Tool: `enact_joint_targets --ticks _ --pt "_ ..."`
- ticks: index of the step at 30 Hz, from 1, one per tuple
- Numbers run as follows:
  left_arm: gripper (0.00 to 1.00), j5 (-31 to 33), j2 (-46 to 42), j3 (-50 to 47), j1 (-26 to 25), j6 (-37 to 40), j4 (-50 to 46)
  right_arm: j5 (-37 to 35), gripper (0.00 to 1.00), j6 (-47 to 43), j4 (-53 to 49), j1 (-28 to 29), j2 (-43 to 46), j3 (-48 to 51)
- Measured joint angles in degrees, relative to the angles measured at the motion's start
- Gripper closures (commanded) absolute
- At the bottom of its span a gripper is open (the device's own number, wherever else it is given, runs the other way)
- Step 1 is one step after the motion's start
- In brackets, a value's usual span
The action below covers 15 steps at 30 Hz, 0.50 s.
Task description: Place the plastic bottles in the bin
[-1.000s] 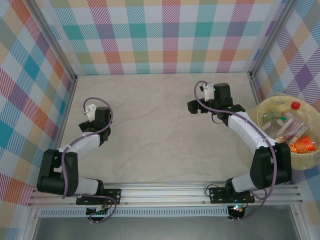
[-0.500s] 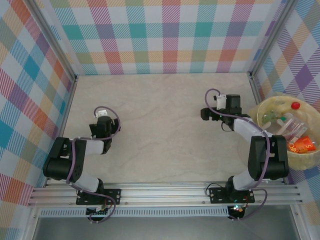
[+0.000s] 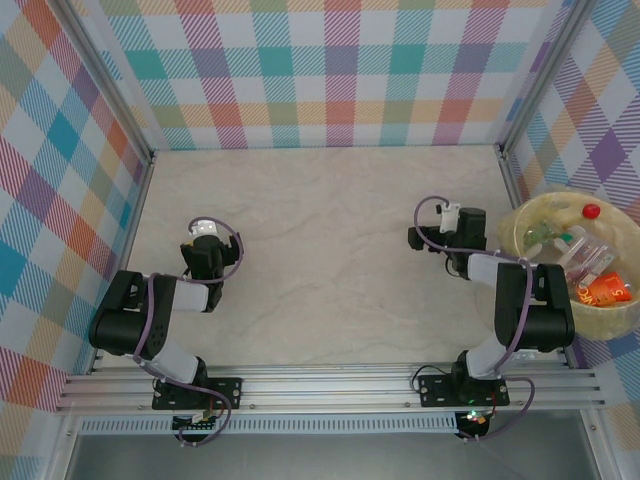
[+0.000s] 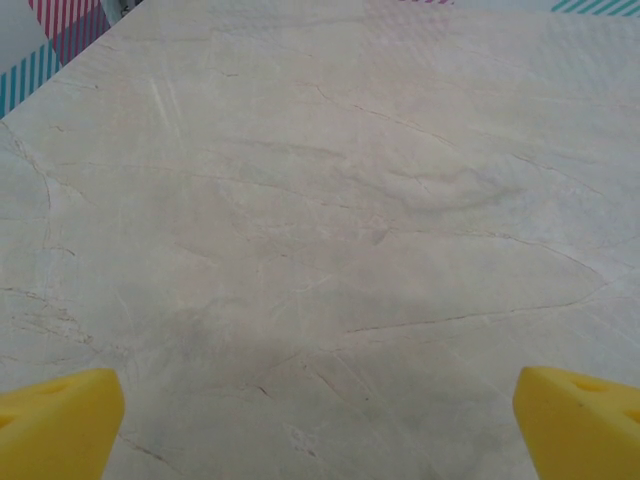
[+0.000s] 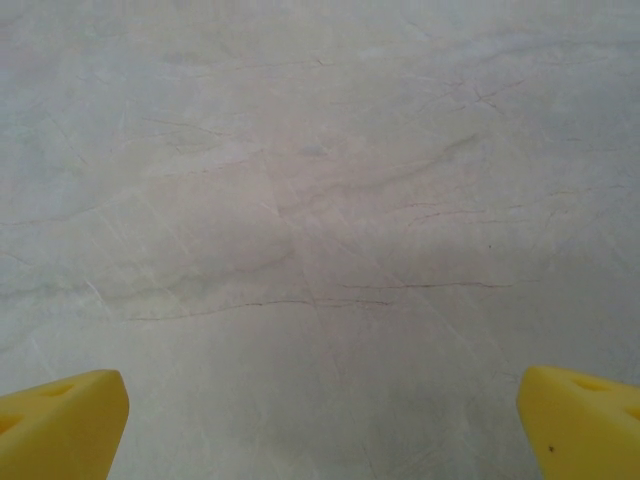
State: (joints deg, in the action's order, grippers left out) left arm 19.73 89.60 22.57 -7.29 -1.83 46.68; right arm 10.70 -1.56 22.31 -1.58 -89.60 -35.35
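The plastic bottles [image 3: 572, 248] you can see all lie heaped inside the bin [image 3: 604, 324], which sits off the desk [image 3: 330, 260] at its 3 o'clock edge. In the pile, a red cap [image 3: 591, 211] shows at the bin's 12 o'clock and an orange label [image 3: 608, 290] near its 4 o'clock. How many bottles are in there you cannot count from this height.

Your left gripper [image 4: 320, 425] is spread wide with nothing between its jaws. Its yellow fingertips [image 4: 55, 420] sit at the two lower corners of the wrist view, over bare marbled desk. Your right gripper [image 5: 320, 425] is spread just as wide and equally empty, hanging over the desk at about the bin's 9 o'clock.

If you do need to lift another bottle, expect it to be light and thin-walled. The clear bodies look as if they would dent under a hard pinch and spring back. The round, smooth plastic is likely to be slippery, and a bottle lying on its side will probably roll when nudged.

Take hold across the middle of the body, on the label band, where the film gives a little friction and the weight balances. Close from both sides at once so the bottle cannot squirt out. The neck under the cap is the stiffest part, but it is narrow and easy to miss.

The bin itself looks flexible and light, so avoid knocking its rim on the drop.
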Motion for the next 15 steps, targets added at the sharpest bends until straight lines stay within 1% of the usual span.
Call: enact_joint_targets --ticks 4,6,10,15 --pt "0.0 0.0 0.0 0.0 0.0 0.0 0.04 0.09 0.0 1.33 9.4 -1.4 2.1 7.52" --pt "0.0 0.0 0.0 0.0 0.0 -0.02 0.04 0.02 0.0 1.68 12.5 -1.68 2.32 9.64" --pt "0.0 0.0 0.0 0.0 0.0 0.0 0.04 -0.13 0.0 2.23 19.82 -1.73 2.01 12.2" --pt "0.0 0.0 0.0 0.0 0.0 0.0 0.07 -0.37 0.0 2.38 23.19 -1.7 1.95 12.52"
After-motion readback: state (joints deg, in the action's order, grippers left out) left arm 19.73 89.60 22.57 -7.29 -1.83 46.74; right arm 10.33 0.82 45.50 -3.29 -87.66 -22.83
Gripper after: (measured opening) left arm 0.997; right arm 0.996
